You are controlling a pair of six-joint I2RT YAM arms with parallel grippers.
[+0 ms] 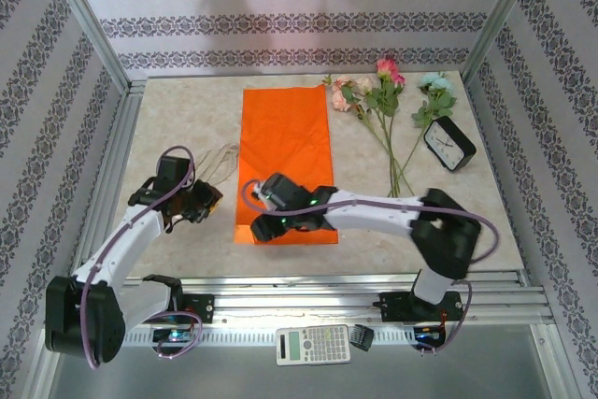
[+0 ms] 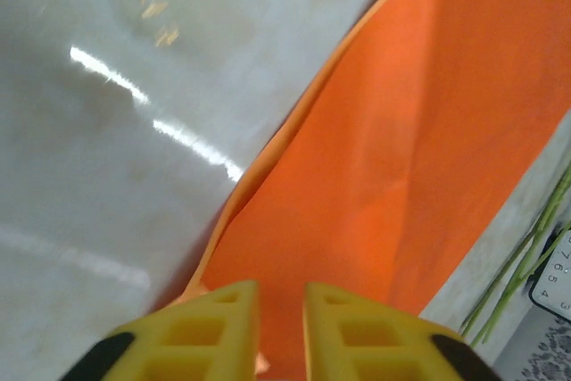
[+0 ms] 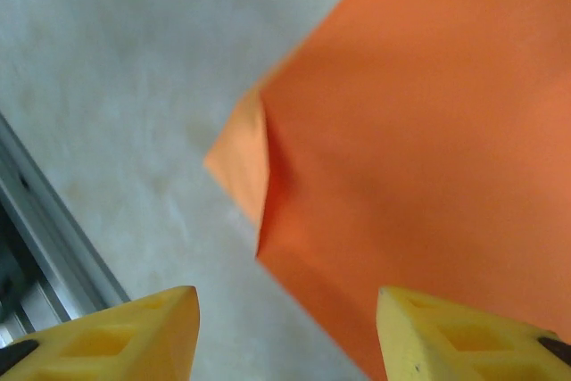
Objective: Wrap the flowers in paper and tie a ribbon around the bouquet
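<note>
Left tool [image 2: 281, 296]: narrow gap, paper [image 2: 401, 176] edge just ahead. Right tool [image 3: 285, 305]: wide, empty, above curled paper corner. One paper, one ribbon [image 1: 220, 156], one bunch flowers [image 1: 378, 91].

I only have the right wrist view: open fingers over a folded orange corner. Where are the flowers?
Observer: The flowers lie on the table to the right of the paper, with the blooms at the far end and the stems pointing toward the arms.
Operator: And the ribbon?
Observer: The ribbon lies in loose loops just left of the paper, a little beyond the left gripper.
Operator: Is that gripper holding anything?
Observer: The left wrist view shows its jaws narrowly apart at the paper's left edge. I cannot tell whether they grip it.
</note>
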